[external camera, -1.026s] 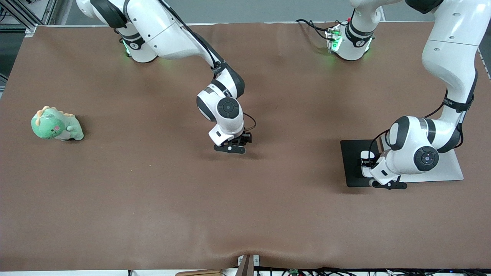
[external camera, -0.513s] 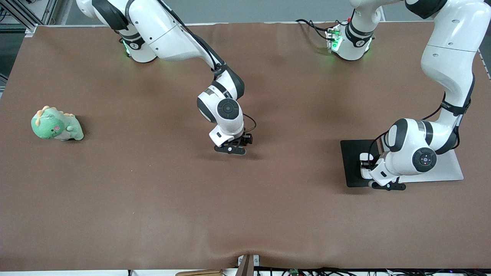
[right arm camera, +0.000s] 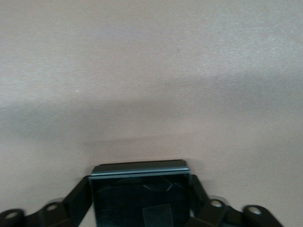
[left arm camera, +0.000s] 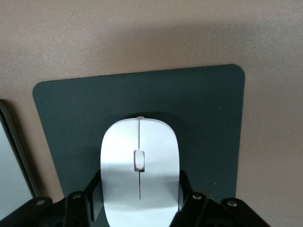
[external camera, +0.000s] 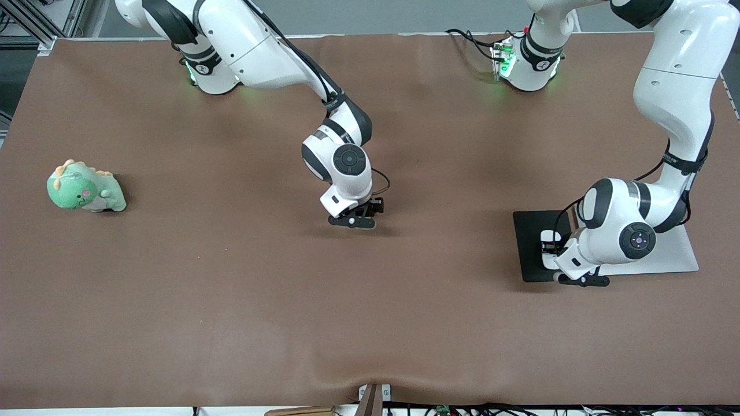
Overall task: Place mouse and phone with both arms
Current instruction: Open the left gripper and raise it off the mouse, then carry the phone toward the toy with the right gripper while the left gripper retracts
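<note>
The white mouse (left arm camera: 139, 165) sits between the fingers of my left gripper (left arm camera: 140, 191), which is opening to let go of it. It is low over the large matte black pad (left arm camera: 203, 109). In the front view the left gripper (external camera: 551, 247) is over the middle of the pad, and a bit of the mouse (external camera: 547, 237) shows. My right gripper (right arm camera: 141, 189) is closing on the black phone (right arm camera: 142, 198) above bare brown table. In the front view the right gripper (external camera: 372, 208) is over the table's middle, and the phone is hidden there.
A pale grey slab (external camera: 679, 254) lies against the pad toward the left arm's end; its edge shows in the left wrist view (left arm camera: 9, 161). A green plush dinosaur (external camera: 85, 188) sits toward the right arm's end of the brown table (external camera: 231, 300).
The right gripper has shifted a little toward the left arm's end and is closing on the phone. The left gripper has come down slightly over the pad with the mouse.
</note>
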Controlling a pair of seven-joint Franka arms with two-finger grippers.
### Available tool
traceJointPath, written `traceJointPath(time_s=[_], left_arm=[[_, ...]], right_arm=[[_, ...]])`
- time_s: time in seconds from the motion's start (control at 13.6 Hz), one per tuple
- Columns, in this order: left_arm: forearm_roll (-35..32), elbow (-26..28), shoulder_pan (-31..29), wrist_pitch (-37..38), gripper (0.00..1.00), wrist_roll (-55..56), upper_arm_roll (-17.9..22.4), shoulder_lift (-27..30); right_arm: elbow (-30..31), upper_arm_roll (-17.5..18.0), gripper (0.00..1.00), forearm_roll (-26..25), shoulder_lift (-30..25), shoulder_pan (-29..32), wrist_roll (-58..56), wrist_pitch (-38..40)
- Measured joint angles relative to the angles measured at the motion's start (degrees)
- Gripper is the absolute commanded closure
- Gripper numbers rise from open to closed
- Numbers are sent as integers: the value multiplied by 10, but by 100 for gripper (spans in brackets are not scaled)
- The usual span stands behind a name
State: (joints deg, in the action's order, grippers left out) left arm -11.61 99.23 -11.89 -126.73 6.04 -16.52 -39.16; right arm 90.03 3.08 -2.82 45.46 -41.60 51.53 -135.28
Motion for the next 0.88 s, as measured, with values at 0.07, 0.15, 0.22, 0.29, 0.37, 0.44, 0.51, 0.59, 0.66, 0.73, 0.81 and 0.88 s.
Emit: traceJointPath(time_s=[0.07,0.15,0.22,0.29,0.37,0.44,0.51,0.59,0.66,0.73,0.81,0.88], left_arm=[[0,0,0,0,0,4,0,0],[0,-2,0,0,0,6,-1,1],[0,-5,0,0,0,7,-2,5],[0,-9,0,1,0,7,-4,12],[0,-14,1,9,0,7,-5,25],[0,-24,1,29,0,7,-7,41],[0,-38,0,58,0,7,-10,58],[0,-57,0,92,0,7,-13,75],[0,-81,0,128,0,7,-15,92],[0,-107,0,159,0,7,-15,109],[0,-131,-1,183,0,7,-15,126],[0,-149,-2,204,0,7,-15,144]], right_arm=[[0,0,95,-2,-1,-1,0,2],[0,0,95,-3,0,-2,0,2],[0,0,95,-3,0,-2,0,2],[-1,-1,95,-3,-1,-1,0,3],[-2,-4,95,-4,-2,-1,0,11],[-7,-8,95,-5,-7,3,0,32],[-11,-12,95,-5,-18,12,-4,55],[-15,-14,95,-6,-36,27,-12,79],[-18,-14,96,-6,-58,46,-23,105],[-19,-14,96,-6,-84,69,-35,129],[-19,-14,97,-6,-106,89,-49,150],[-18,-13,99,-6,-124,109,-67,171]])
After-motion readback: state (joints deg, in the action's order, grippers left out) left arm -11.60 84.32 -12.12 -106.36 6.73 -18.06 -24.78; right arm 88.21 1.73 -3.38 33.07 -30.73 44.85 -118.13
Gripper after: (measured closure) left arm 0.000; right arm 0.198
